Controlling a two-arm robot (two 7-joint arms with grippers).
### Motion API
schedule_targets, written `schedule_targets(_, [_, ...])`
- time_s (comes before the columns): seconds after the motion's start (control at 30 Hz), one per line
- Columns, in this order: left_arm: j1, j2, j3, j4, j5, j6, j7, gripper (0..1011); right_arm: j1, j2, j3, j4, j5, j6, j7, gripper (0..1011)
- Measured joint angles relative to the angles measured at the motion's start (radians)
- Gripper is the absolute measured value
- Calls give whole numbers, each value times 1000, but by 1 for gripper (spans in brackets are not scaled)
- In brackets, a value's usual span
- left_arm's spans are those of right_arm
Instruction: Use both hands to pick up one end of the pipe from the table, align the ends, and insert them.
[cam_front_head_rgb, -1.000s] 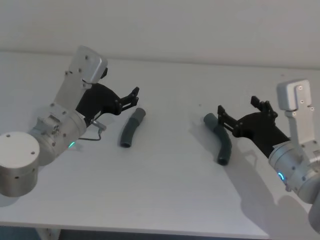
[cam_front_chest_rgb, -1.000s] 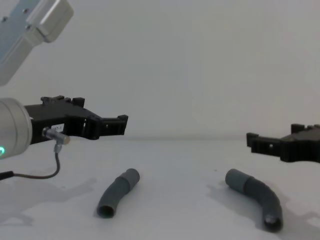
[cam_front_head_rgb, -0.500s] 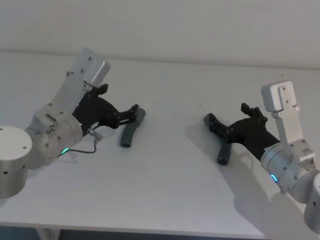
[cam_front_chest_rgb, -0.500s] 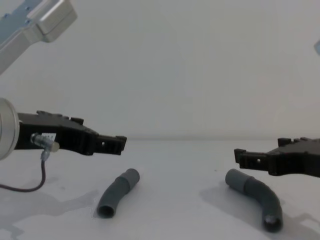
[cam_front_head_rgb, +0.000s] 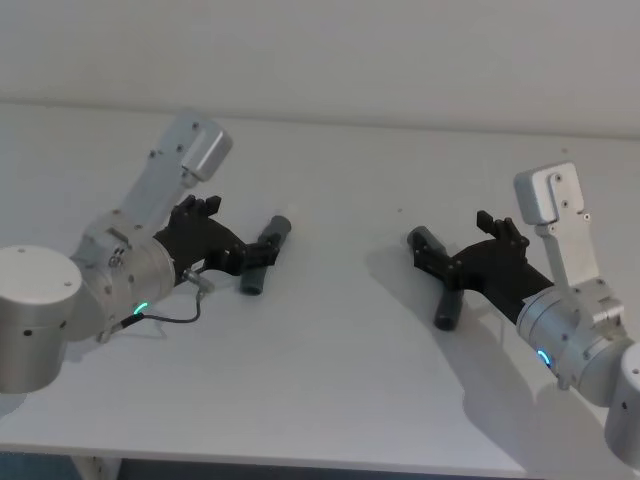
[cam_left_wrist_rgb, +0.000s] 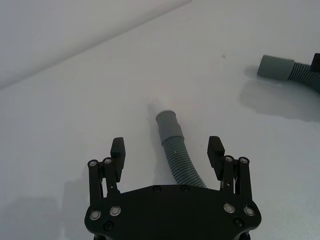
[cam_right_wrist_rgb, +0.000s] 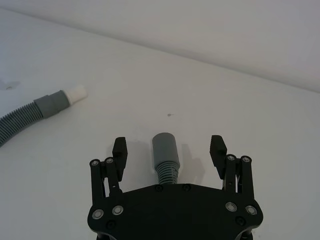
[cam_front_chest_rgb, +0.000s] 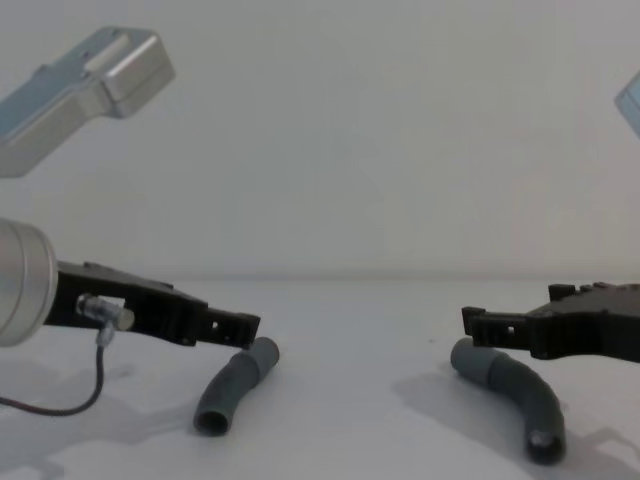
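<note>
**On the white table (cam_front_head_rgb: 330, 340)**

Two grey bent pipe pieces lie well apart; the left gripper (cam_front_head_rgb: 262, 252) is low over the left piece (cam_left_wrist_rgb: 170, 131), jaws wide open, holding nothing; the right gripper (cam_front_head_rgb: 440, 262) is low over the right piece (cam_right_wrist_rgb: 164, 150), open wide too, holding nothing.

even soft light, faint shadows, sharp

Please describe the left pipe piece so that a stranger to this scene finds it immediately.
On the white table, look to the robot's left, where the open left gripper straddles a bent dark-grey hose piece. Unlike the other hose piece on the right, its far cuff ends in a narrower white tip.
</note>
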Motion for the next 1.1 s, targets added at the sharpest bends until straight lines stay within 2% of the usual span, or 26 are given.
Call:
schedule_targets(0.5, [-36,-41,20,65,-1,70,-3,1001,2,0,-3,0,-2,8,1,1004])
schedule_targets(1.1, [-75,-74,33,118,13,105,-15,1002,2,0,-4,0,-2,11,1,1004])
